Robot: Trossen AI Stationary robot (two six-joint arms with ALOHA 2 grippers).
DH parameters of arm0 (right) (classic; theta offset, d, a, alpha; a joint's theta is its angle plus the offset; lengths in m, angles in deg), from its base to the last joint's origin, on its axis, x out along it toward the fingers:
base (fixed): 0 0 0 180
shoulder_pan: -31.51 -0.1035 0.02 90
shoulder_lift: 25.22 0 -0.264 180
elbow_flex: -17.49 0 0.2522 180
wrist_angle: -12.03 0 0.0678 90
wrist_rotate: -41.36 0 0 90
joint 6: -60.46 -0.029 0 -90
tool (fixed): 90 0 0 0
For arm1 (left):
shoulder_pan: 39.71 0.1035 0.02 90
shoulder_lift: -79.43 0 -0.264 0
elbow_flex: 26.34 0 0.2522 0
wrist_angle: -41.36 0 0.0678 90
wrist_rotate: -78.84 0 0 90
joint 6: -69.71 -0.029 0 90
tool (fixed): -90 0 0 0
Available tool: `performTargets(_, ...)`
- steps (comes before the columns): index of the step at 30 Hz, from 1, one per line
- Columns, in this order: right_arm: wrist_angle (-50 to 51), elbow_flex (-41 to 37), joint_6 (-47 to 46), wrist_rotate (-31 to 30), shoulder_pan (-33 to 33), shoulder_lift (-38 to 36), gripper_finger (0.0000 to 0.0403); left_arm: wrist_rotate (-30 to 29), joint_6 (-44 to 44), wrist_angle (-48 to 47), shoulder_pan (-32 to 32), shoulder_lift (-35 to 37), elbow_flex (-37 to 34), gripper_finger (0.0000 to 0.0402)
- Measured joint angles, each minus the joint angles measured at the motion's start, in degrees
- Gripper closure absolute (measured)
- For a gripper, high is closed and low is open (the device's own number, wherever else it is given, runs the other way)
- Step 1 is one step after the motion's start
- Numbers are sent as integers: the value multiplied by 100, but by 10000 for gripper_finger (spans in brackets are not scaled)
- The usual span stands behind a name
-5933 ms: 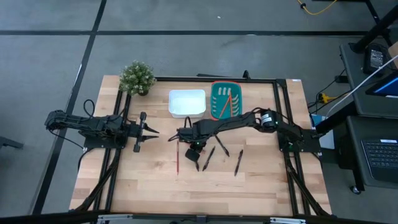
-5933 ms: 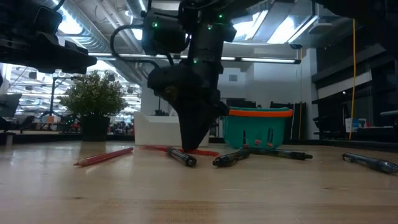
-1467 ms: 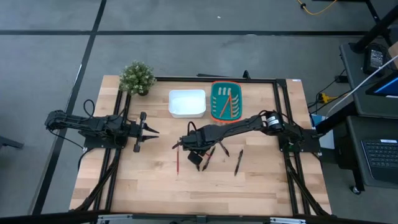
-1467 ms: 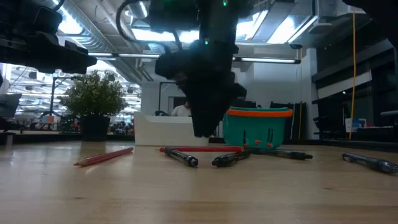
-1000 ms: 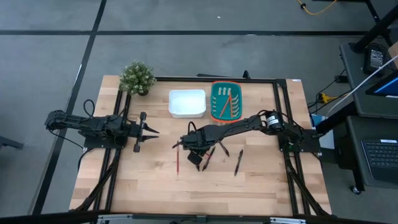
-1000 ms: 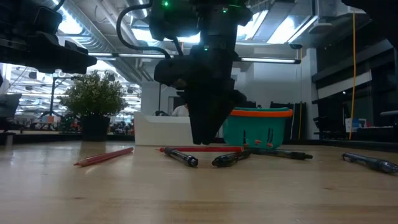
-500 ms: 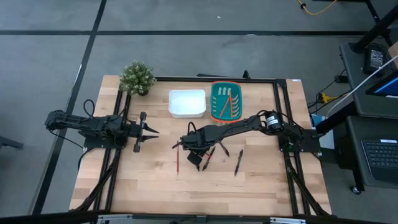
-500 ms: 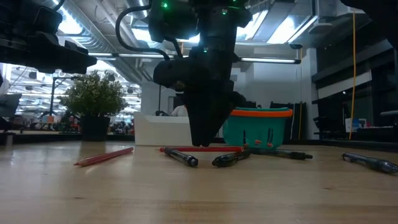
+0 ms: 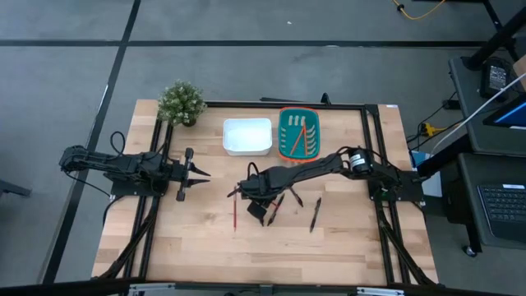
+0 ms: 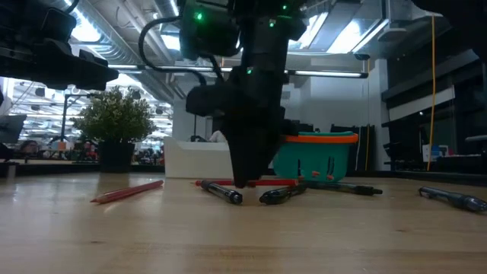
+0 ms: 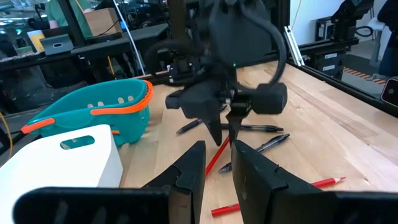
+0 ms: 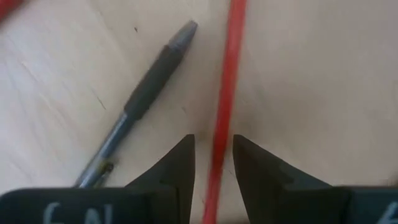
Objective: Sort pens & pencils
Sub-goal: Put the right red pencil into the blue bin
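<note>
Two orange pencils (image 9: 301,136) already lie in the teal basket (image 9: 282,123), as far as the high view shows; the white tray (image 9: 247,136) just beside the basket looks bare. Left on the table (image 9: 197,247), all on the near side of the basket: one red pencil (image 9: 234,210) lying alone below the tray, a second red pencil under the right gripper (image 9: 245,191), and four dark pens (image 9: 315,214). The left gripper (image 9: 200,173) waits well apart from the basket, beyond the tray.

Low view: the right gripper (image 10: 245,180) points straight down, its tips at the table over a red pencil (image 10: 262,183) in front of the basket (image 10: 313,157). Pens (image 10: 221,192) lie on the near side of it, and the lone pencil (image 10: 127,192) lies nearer than the tray (image 10: 198,158), to its left.

Left wrist view: the left gripper (image 11: 216,163) is parted and carries nothing. Beyond it the right gripper (image 11: 222,134) stands over the red pencil (image 11: 216,155), near the basket (image 11: 93,115).

Right wrist view: the right gripper (image 12: 212,163) has its jaws narrowly apart, one on each side of the red pencil (image 12: 225,99); whether they touch it cannot be told. A pen (image 12: 138,102) lies just beside.

Judgement: sorting is under way, well short of half done. Two pencils are placed, no pen yet, and a third pencil is about to be gripped.
</note>
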Motion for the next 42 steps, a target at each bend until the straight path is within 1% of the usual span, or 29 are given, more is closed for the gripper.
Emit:
performTargets(12, -65, 11, 102, 35, 0, 72, 295, 0, 0, -2, -1, -2, 0, 330)
performTargets(15, -58, 9, 98, 32, 2, 73, 312, 0, 0, -2, 1, -1, 0, 330)
performTargets(22, -47, 7, 105, 49, 4, 73, 372, 0, 0, -2, 0, -2, 0, 330)
performTargets(24, -49, 7, 107, 55, 5, 73, 381, 0, 0, -2, 0, -2, 0, 330)
performTargets(32, -29, 7, -22, 59, 2, 67, 371, 0, 0, -2, 0, -1, 0, 330)
performTargets(36, 15, -17, -22, 52, 5, -30, 381, 0, 0, -2, -1, 0, 0, 330)
performTargets(42, 190, -9, -61, -152, -2, -284, 381, 0, 0, -2, 0, 0, 0, 330)
